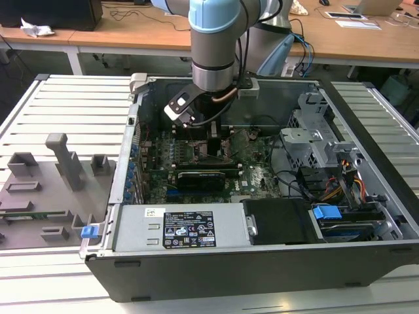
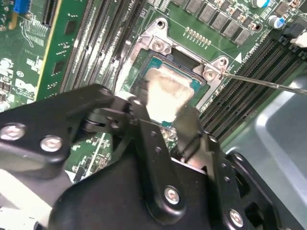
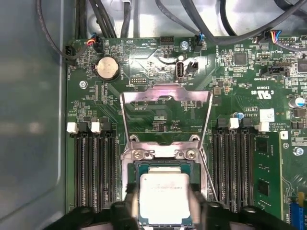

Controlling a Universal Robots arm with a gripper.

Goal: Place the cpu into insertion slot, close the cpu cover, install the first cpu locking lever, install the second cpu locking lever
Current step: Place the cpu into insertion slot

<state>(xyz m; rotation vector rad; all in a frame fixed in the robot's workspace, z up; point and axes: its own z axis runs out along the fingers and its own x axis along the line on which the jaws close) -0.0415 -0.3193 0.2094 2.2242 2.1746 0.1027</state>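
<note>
Chip going in: the gripper point(image 2: 165, 122) reaches down into the open computer case point(image 1: 196, 268), its fingers point(image 2: 192, 129) wide open and astride two opposite edges of the cpu point(image 3: 164, 196), which they do not yet grip. The cpu, a flat square with a pale silvery, slightly smeared top, sits level within the rim of the insertion slot point(image 3: 163, 166), so the first step looks to be at or near seating. From here the work calls for keeping the chip square and flat, with no sideways drag across the pins beneath. Just beyond the slot, the cpu cover point(image 3: 144, 94) is swung open on its hinge, its thin silvery frame showing the green circuit board point(image 3: 240, 96) through the large opening. A locking lever point(image 2: 264, 84), a thin metal rod, stands clear of the slot and unlatched. Cover and levers are not yet done
</note>
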